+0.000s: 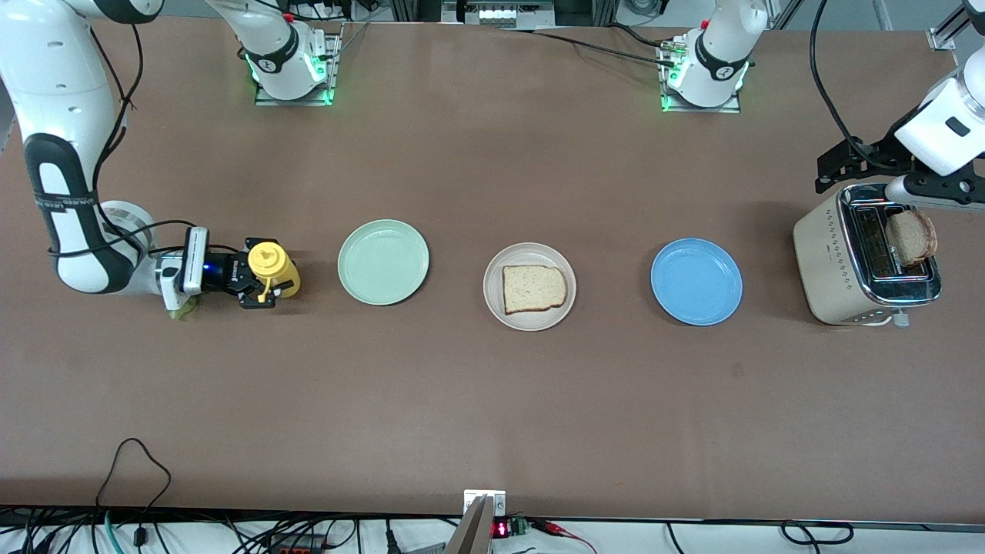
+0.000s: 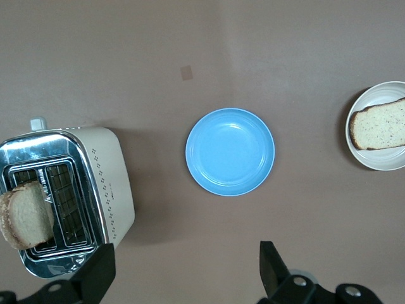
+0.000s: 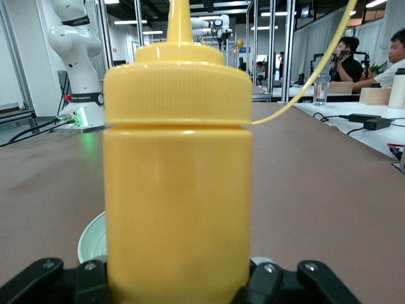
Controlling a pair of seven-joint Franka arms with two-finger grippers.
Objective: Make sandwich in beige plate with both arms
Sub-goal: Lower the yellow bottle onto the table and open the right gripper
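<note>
One bread slice (image 1: 911,237) stands upright in the toaster (image 1: 866,258) under my wide-open left jaws (image 2: 183,269); my right jaws (image 1: 258,285) clamp the yellow bottle (image 1: 271,265).

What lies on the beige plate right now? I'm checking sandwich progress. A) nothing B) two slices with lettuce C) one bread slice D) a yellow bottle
C: the beige plate holds a single bread slice, with no lettuce or second slice on it.

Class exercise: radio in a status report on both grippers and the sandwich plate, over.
Right gripper shut on yellow bottle. Left gripper open above toaster, second slice in its slot. Beige plate holds one bread slice. Nothing blocking.
</note>
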